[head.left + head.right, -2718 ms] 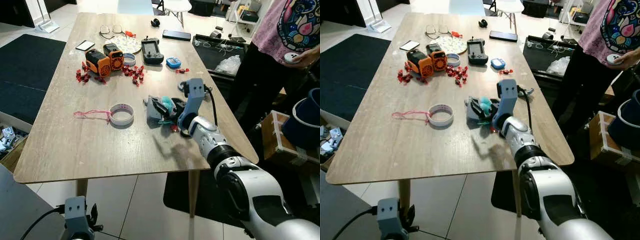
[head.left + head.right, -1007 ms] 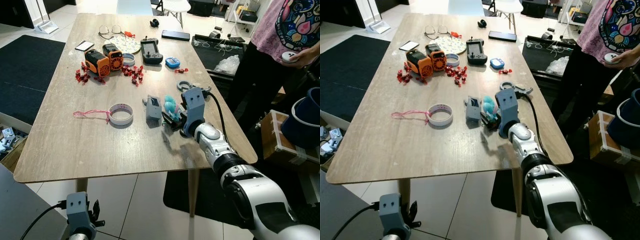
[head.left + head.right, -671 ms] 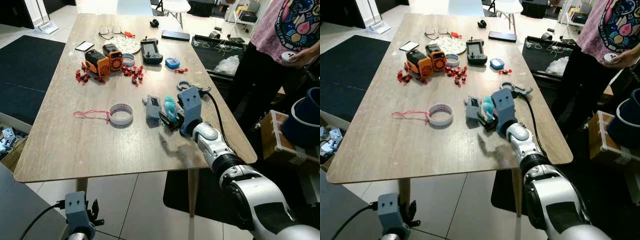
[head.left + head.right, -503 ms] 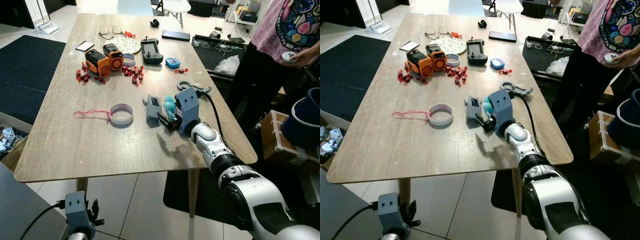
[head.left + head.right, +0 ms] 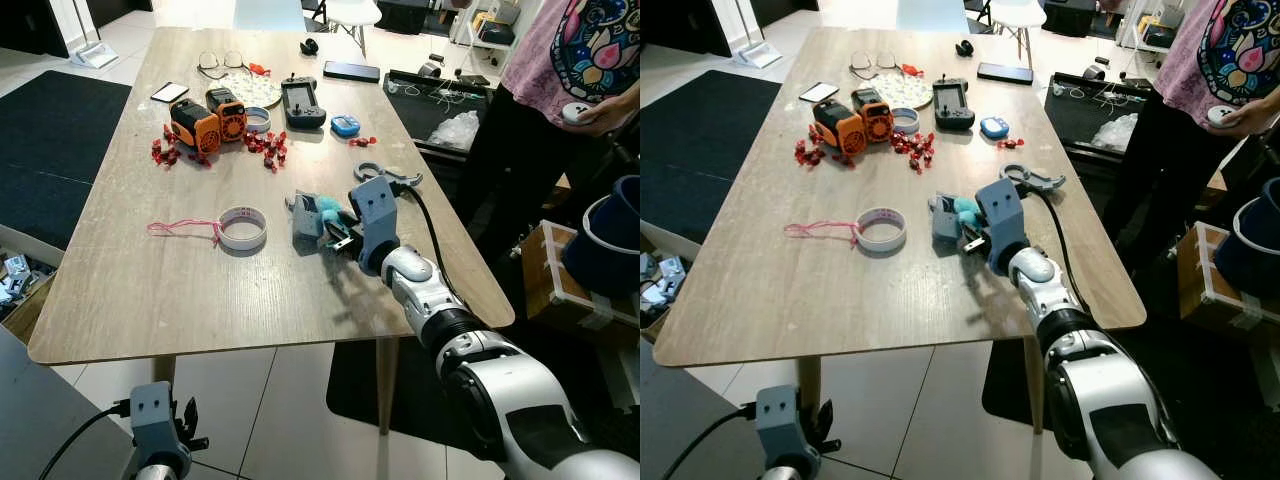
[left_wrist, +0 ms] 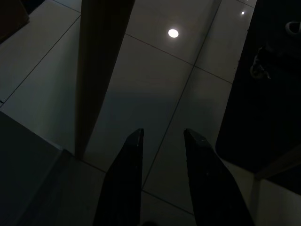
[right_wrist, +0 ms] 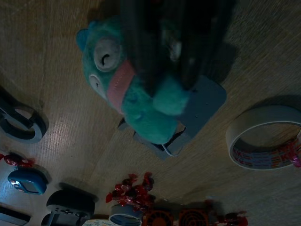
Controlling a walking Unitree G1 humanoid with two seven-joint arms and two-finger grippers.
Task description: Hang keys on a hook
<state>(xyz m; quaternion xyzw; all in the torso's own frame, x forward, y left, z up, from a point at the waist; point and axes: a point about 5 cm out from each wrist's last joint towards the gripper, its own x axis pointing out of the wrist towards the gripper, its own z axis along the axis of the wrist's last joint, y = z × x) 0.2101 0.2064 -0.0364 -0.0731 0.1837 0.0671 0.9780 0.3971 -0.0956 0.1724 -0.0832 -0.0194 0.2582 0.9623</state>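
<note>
Right hand (image 5: 338, 236) clamped on teal plush keychain (image 7: 131, 92), its length across the fingers, over grey hook stand (image 5: 305, 218)

Head views bright, sharp; wrist views dim, lamp glare on floor (image 6: 173, 33).

Right gripper (image 5: 338, 238) swung back toward the grey hook stand (image 5: 305, 217) after drawing away a second ago. Teal plush keychain (image 5: 326, 212), upright beside the stand half a second ago, now pressed against it, with fingers (image 7: 160, 42) closed across the plush.
</note>
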